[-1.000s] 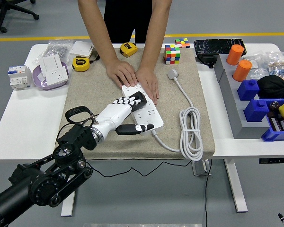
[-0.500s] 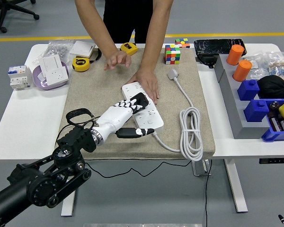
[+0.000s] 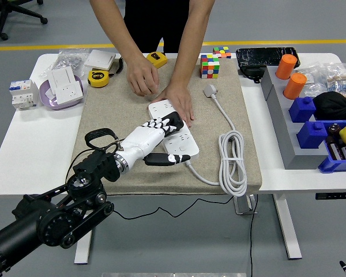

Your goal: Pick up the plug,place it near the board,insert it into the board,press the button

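I am seeing the left hand [image 3: 151, 140] reaching in from the lower left, lying across the near left part of the white board [image 3: 176, 134], which sits on the beige mat [image 3: 115, 109]. Its white fingers [image 3: 155, 124] are lying close together over a black plug [image 3: 172, 120] on the board's left side, the thumb stretching out to the right along the board's near edge. I cannot tell whether the fingers are actually clamping the plug or only resting on it; most of the plug is hidden beneath them, and I cannot tell whether it is seated in a socket.

A person is standing at the far side, cropped at the top of the picture. One person's hand [image 3: 180, 102] is pressing flat on the board's far end. The other hand [image 3: 142, 77] is hovering over the mat further left, fingers loosely curled, apart from the board.

The board's own grey cord [image 3: 233, 161] is lying coiled on the right side of the mat, with its grey plug end [image 3: 210, 90] lying loose near the colour cube [image 3: 210, 65]. The board's button is too small for me to make out.

Right arm is out of view.
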Motion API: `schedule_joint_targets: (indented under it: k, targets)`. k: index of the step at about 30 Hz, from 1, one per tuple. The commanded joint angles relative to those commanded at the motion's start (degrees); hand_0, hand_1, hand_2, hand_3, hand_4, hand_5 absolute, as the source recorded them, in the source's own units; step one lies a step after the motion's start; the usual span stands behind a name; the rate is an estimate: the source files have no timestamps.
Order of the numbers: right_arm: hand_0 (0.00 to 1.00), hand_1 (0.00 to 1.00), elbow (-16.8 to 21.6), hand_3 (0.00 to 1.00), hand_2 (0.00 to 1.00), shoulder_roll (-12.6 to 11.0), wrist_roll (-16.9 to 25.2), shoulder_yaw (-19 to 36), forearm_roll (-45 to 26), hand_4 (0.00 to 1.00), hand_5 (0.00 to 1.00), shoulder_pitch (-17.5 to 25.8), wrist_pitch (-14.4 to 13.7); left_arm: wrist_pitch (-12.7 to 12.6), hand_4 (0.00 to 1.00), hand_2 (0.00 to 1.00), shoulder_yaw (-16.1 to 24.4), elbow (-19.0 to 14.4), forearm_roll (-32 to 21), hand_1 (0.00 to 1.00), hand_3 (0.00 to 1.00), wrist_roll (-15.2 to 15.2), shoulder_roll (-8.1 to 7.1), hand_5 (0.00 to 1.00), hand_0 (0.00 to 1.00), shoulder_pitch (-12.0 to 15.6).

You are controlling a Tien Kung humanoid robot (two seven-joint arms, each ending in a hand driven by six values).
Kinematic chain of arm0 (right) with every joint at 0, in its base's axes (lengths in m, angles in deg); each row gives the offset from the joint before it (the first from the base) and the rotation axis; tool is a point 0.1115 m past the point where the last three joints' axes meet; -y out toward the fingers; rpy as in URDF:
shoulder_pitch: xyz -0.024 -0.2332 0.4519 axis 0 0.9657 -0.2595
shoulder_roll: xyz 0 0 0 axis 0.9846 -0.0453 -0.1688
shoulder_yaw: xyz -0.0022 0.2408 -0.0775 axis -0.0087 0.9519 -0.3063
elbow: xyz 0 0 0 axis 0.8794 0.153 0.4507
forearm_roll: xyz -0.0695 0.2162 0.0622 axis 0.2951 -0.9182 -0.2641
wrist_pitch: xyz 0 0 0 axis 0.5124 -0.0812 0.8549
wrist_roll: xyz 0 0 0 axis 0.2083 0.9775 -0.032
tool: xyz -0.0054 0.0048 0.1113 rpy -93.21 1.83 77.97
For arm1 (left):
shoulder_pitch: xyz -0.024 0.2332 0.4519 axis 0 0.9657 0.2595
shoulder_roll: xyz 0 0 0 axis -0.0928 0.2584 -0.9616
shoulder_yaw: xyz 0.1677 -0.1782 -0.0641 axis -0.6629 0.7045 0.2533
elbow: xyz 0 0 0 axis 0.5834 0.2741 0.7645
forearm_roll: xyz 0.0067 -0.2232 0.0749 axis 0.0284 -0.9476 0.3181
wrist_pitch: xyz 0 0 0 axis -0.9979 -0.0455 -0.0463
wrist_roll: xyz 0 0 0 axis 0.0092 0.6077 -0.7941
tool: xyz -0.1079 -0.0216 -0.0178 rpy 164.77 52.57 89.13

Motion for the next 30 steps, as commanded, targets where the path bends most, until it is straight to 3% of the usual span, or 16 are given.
schedule_joint_targets:
  k: [16, 23, 30]
  targets:
    - [0.754, 0.743, 0.00, 0.776, 0.723, 0.06, 0.07, 0.15, -0.23, 0.998, 0.944, -0.20, -0.02, -0.08, 0.998, 0.990, 1.81, -1.85, 1.04, 0.998, 0.917, -0.10, -0.67, 0.998, 0.998, -1.05]
    - [0.754, 0.743, 0.00, 0.776, 0.723, 0.14, 0.06, 0.48, -0.18, 0.998, 0.945, -0.32, -0.06, -0.78, 0.998, 0.992, 6.22, -6.73, 2.90, 0.998, 0.921, -0.50, -1.16, 0.998, 0.998, -0.60]
    - [0.754, 0.743, 0.00, 0.776, 0.723, 0.19, 0.04, 0.84, -0.12, 0.998, 0.946, -0.14, -0.11, -1.20, 0.998, 0.990, 13.01, -14.18, 5.14, 0.998, 0.919, -0.97, -2.07, 0.998, 0.998, 0.15]
